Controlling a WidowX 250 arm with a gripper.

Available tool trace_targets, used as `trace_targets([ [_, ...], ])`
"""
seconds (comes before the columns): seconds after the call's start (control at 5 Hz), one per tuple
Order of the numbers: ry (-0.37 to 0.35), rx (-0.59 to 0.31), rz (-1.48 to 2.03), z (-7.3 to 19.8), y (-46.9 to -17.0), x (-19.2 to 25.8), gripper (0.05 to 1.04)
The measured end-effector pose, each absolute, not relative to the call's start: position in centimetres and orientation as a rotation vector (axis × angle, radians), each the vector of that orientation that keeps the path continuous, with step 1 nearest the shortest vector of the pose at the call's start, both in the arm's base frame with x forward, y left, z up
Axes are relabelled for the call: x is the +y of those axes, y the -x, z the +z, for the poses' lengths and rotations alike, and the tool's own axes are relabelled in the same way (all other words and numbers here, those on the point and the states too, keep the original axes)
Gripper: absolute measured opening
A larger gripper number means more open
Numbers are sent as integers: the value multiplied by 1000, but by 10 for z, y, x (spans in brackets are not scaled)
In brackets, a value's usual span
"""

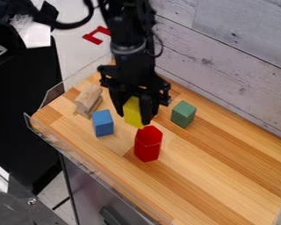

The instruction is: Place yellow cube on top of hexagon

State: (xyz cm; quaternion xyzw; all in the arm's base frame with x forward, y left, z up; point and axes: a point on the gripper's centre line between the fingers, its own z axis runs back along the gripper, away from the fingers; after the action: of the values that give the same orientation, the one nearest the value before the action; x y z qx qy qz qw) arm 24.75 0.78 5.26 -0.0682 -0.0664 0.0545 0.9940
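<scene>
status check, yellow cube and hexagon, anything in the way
Pincer shut on yellow cube. Cube by top of red hexagon, contact unclear. Blue block and green block off to the sides.

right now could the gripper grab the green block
Probably not: the gripper is already closed on the yellow block, so it would have to let go first. Otherwise the way looks free, as the green block stands apart from the other blocks.
</scene>
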Motion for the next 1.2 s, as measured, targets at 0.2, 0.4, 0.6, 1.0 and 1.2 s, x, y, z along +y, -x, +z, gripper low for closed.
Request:
trace_targets([
  [0.2,126,-153,107,52,-250,8,577],
  [0.4,104,-102,121,40,-251,5,577],
  [0.6,98,-83,101,34,-258,1,577],
  [1.0,92,-51,85,25,-262,-5,577],
  [1.2,81,-33,83,20,-261,-5,577],
])
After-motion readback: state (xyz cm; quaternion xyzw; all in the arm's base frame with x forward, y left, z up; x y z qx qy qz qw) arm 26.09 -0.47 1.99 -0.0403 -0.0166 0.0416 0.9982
